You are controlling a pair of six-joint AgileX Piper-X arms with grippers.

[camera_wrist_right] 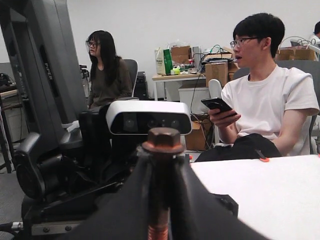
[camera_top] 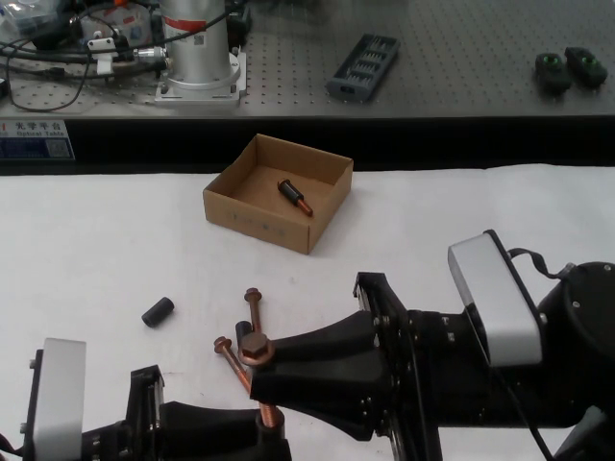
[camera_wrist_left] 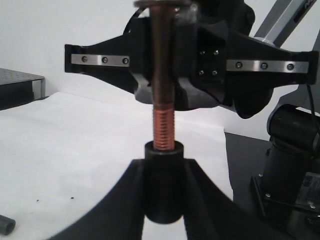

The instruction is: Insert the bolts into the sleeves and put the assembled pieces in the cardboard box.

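Presently on the bench:

- The white bench cover point(camera_top: 86, 240) is carrying all the loose parts and the box.
- The right gripper point(camera_top: 258, 373) is clenching a copper-coloured bolt point(camera_wrist_left: 163, 75) just below its hex head. It is holding the bolt upright with the thread pointing down.
- The left gripper point(camera_wrist_left: 164, 162) is grasping a black sleeve point(camera_wrist_left: 164, 200) from both sides. It is keeping the sleeve upright directly beneath the bolt.
- The cardboard box point(camera_top: 255, 221) is sitting open on the far part of the cover, well apart from both grippers.
- The bolt's threaded tip is meeting the sleeve's top opening; how deep it is sitting cannot be told.
- An assembled piece point(camera_top: 294, 197) is lying on the box floor.
- One loose bolt point(camera_top: 254, 309) and a second loose bolt point(camera_top: 231, 357) are lying on the cover just beside the right gripper.
- A loose sleeve point(camera_top: 158, 312) is lying on its side to the left of the loose bolts, apart from them.
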